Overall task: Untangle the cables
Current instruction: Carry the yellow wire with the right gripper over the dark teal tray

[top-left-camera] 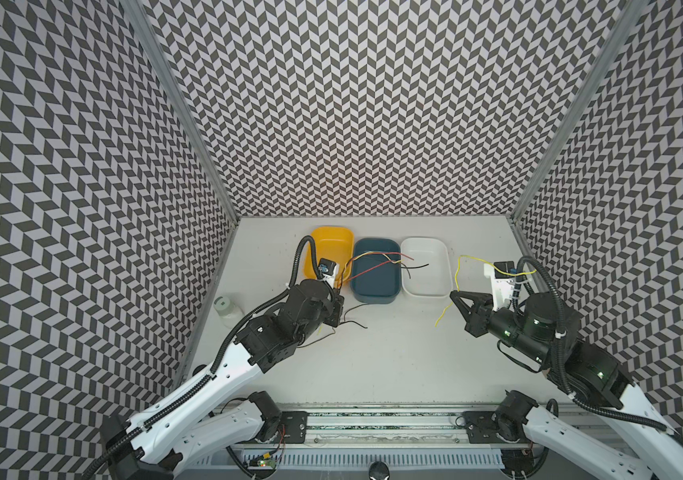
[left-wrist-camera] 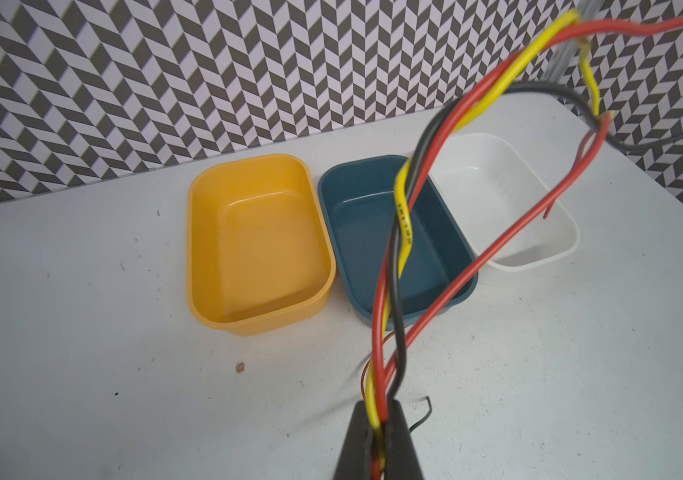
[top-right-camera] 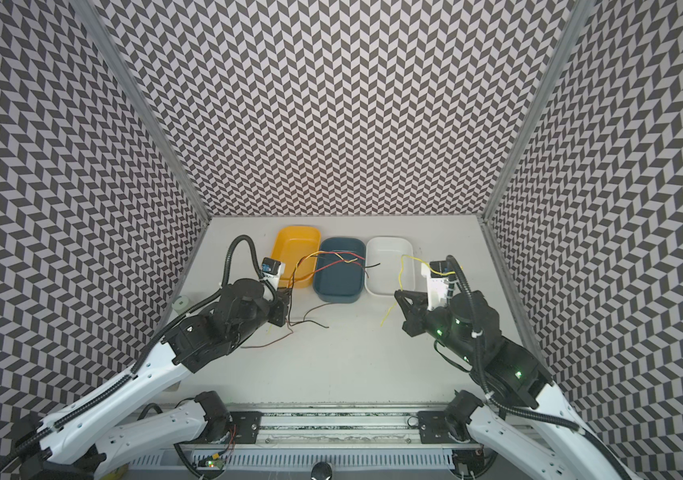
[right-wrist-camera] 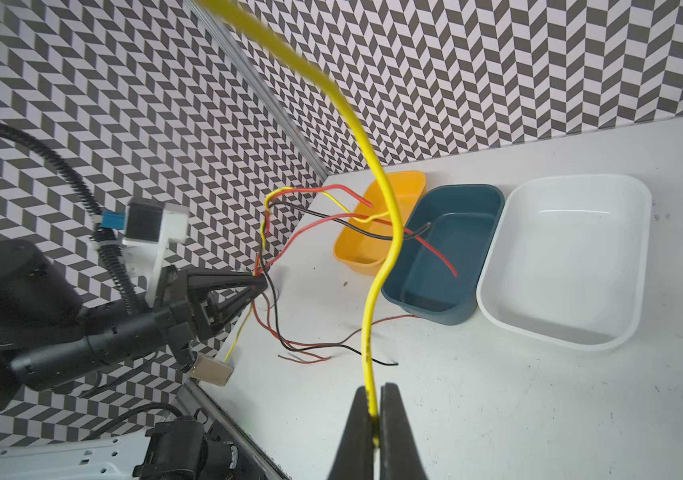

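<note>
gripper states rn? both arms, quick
Left gripper: closed, holding the cable bundle (red, yellow, black).
Right gripper: closed, holding a single yellow cable.

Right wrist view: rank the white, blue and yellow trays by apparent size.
1. white tray: largest
2. blue tray
3. yellow tray: smallest

The white one is nearest this camera and the yellow one farthest, so the order may reflect distance rather than true size.
</note>
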Robot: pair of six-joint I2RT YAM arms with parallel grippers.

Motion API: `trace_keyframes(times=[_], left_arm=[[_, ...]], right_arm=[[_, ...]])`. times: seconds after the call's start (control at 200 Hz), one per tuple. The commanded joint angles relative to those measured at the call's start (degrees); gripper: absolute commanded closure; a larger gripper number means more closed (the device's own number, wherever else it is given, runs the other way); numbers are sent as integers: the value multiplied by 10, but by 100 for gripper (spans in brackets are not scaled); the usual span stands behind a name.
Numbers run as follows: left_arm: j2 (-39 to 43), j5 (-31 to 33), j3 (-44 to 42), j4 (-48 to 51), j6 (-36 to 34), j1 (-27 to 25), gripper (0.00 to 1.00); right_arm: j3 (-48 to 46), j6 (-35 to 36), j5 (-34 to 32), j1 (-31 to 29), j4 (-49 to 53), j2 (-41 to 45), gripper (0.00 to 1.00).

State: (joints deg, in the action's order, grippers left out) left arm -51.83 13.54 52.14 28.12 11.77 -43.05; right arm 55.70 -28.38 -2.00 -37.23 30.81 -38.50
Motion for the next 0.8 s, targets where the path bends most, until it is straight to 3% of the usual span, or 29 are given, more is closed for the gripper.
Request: trace_keyframes(times=[0.0,0.175,0.451,0.796], left_arm=[[20,51,37,35,14,3,100],[59,81,20,53,20,8,100],[144,168,-54,-4,26,9,100],[214,234,-89,-48,15,9,100]], right_arm=[[27,17,-1,2,58,-30,100],[57,27,23,2,86,-79,100],[121,53,90,2,111,-185,100],[200,77,156,7,71,-334,100]])
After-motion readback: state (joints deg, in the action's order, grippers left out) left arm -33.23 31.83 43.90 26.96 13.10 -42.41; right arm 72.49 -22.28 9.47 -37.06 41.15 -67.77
